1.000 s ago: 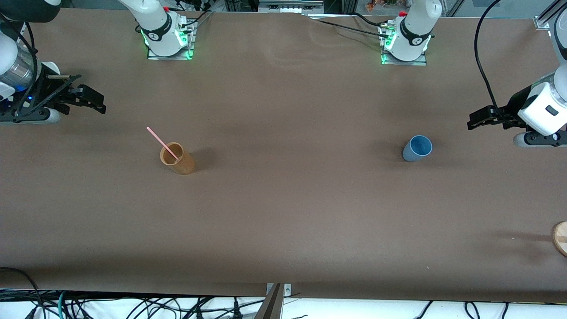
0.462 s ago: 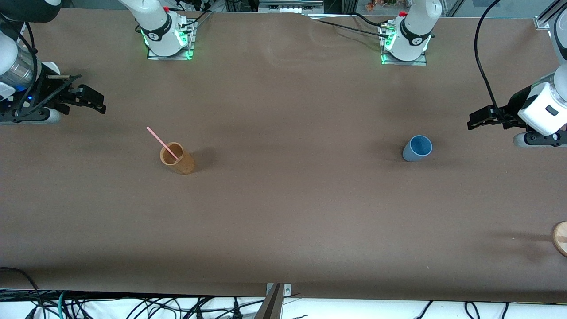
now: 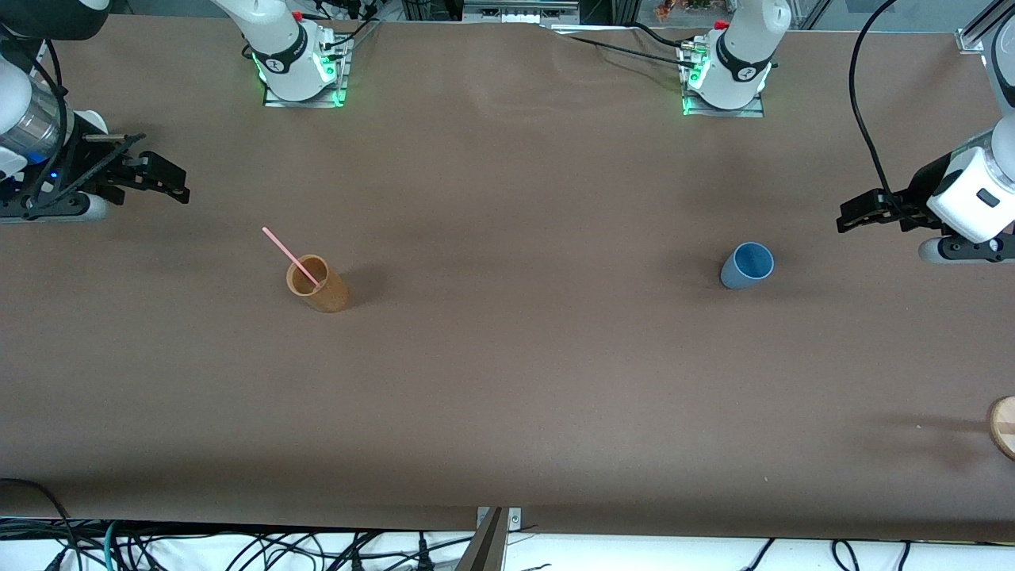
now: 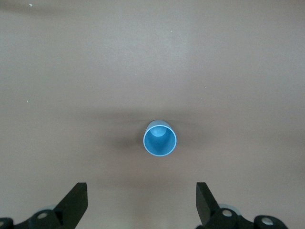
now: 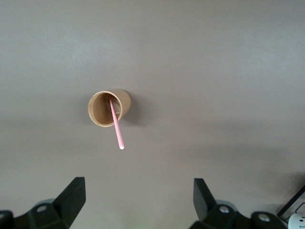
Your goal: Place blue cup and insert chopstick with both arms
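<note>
The blue cup (image 3: 746, 266) and the chopstick (image 3: 292, 257) in the brown cup (image 3: 317, 284) stand well apart on the bare table (image 3: 507, 381). The left gripper (image 3: 860, 214) and right gripper (image 3: 162, 176) hover at the table's ends with fingers spread. Nothing has moved since before.

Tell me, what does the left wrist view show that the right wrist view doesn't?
Only the left wrist view shows the blue cup, upright and empty, with the open left gripper above the table. Only the right wrist view shows the brown cup with the pink chopstick leaning out of it, under the open right gripper. Both share the bare brown table and a gripper holding nothing.
</note>
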Available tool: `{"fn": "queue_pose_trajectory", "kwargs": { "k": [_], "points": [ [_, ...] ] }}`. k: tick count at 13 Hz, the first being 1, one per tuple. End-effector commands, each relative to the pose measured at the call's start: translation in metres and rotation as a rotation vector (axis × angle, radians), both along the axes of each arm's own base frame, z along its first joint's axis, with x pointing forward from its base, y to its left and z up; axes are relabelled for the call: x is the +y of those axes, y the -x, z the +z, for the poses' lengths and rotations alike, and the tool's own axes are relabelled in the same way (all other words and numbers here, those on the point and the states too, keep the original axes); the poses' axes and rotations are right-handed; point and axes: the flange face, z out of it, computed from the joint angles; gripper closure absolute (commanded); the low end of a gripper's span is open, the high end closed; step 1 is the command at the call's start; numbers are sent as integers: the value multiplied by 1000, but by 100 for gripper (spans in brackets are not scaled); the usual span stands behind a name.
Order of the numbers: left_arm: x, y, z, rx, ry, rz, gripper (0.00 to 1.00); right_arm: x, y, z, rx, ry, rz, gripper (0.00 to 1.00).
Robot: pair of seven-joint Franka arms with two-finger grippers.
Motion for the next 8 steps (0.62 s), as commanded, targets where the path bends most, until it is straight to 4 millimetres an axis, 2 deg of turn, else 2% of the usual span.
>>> {"fn": "queue_pose_trajectory", "kwargs": {
  "k": [1, 6, 8],
  "points": [
    [2, -2, 3, -12, -16, -14, 0, -3, 0, 2, -4, 11, 6, 0],
    [6, -2, 2, -10, -21, 1, 0, -3, 0, 2, -4, 11, 6, 0],
    [7, -5, -4, 1, -13, 3, 0, -3, 0, 2, -4, 11, 6, 0]
  ]
}}
